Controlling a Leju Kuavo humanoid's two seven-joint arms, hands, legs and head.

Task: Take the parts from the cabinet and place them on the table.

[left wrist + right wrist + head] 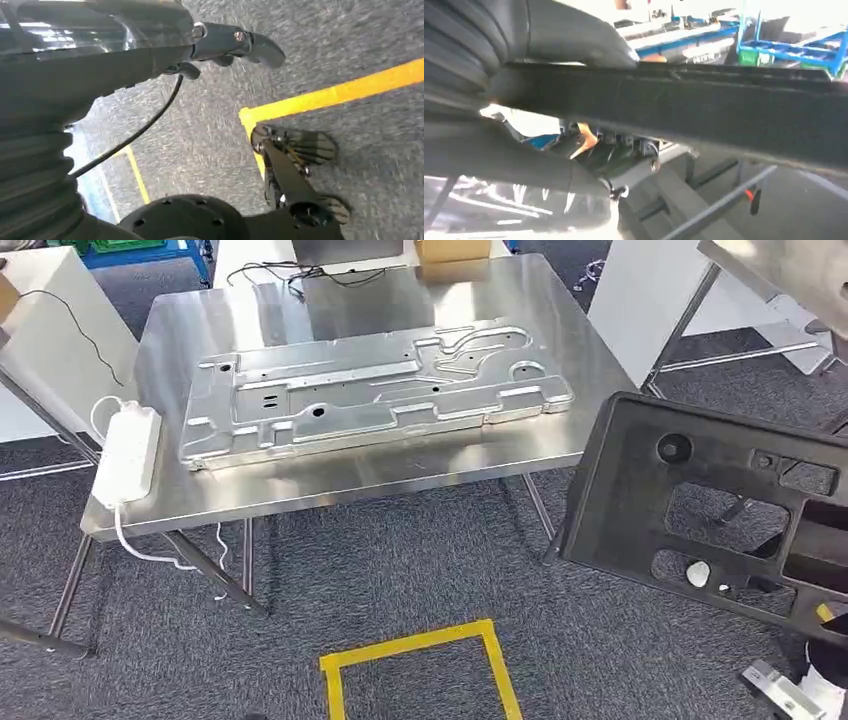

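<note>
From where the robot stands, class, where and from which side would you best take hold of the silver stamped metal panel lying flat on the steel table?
Grip the silver stamped metal panel along its long near edge, coming from the table's front side. It lies flat with that raised rim facing the robot and bare tabletop before it; the white power adapter crowds its left end. This is a judgement from the head view alone.

Left hand (235, 47) hangs empty, fingers apart; right hand (574, 47) apparently gripping.

Metal panel (375, 390) on table (420, 475); black part (700, 500) right of table.
</note>
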